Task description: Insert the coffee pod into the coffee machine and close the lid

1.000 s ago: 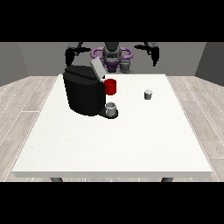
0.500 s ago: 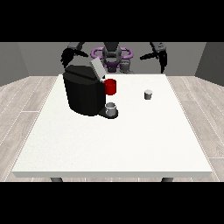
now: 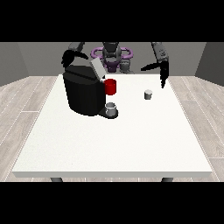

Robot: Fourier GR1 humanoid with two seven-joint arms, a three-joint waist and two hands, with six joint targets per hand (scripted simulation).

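Nearest the camera, only bare white surface (image 3: 109, 144), stretching up toward the coffee machine (image 3: 83, 92); black and boxy, standing on the surface's left half; at its foot on the right side, a small grey cup (image 3: 111, 107) sitting on the drip base, touching the machine's front; just above that cup, a red part (image 3: 110, 86) projecting from the machine's right side; at the top, the pale grey lid (image 3: 97, 69) tilted up and open. Off to the right of the machine, well apart from it, the coffee pod (image 3: 148, 94): small, pale grey, upright on the surface, untouched by either hand. Beyond the pod and farther from the machine, the hand at the view's right (image 3: 161, 70) raised above the surface, fingers straight and spread, one pointing down, another stretched toward the machine; nothing held. Behind the machine's top left corner, the hand at the view's left (image 3: 68, 57), partly hidden by the machine; fingers seemingly curved, though open or closed cannot be told. Farthest back, the robot's torso (image 3: 112, 56) behind the surface's far edge.
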